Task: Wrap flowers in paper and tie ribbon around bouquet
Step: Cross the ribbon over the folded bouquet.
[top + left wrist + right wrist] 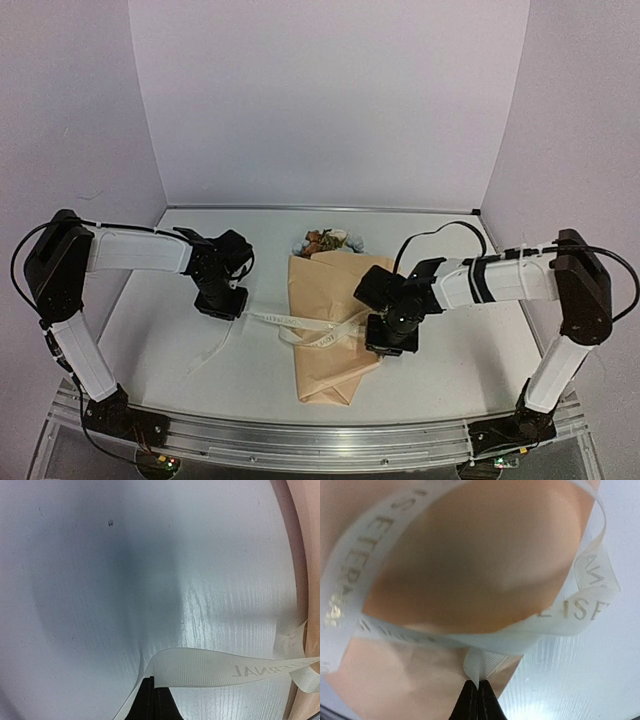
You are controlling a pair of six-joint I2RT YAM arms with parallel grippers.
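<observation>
The bouquet [322, 330] lies mid-table, narrow end toward the arms, flowers [328, 242] peeking out the far end. The ribbon [290, 325] crosses its waist in a loose loop (plenty of slack there). The right gripper [479, 692] is pinched tight on a fold of ribbon at the cone's right edge. The left gripper [152, 697] clamps the ribbon out over the table [150, 330]. The danger: an uneven pull could drag or crumple the light cone, or the thin ribbon could slip from those fingertips.

"ETERNA", "LISE" on ribbon [350, 550]
</observation>
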